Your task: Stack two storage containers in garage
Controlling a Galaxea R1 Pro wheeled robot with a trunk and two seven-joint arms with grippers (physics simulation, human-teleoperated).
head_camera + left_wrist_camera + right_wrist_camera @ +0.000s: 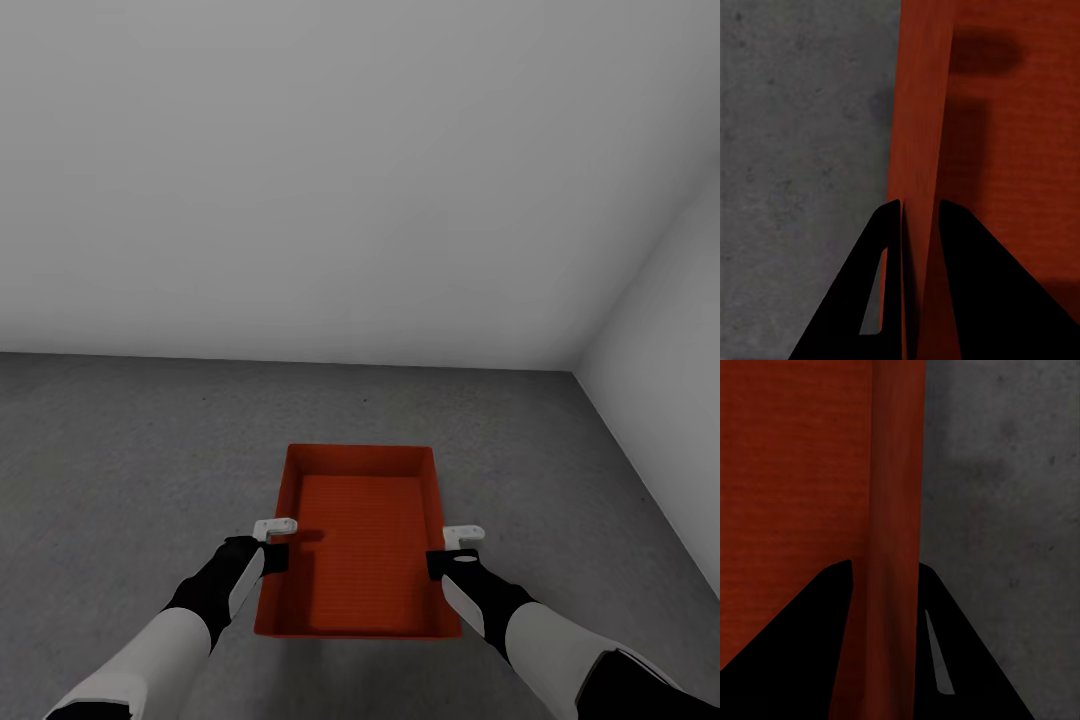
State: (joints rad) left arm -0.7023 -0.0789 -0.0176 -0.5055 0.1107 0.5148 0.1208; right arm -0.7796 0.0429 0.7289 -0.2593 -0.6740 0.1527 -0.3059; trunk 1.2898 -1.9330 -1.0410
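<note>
Over the floor (120,450), both grippers clamp container (362,530) walls

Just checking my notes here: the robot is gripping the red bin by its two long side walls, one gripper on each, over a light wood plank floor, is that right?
Not quite: the floor is dark grey mottled concrete, not wood planks, as the head view shows. The rest holds: the left gripper and right gripper each straddle a long side wall of the storage container.
</note>
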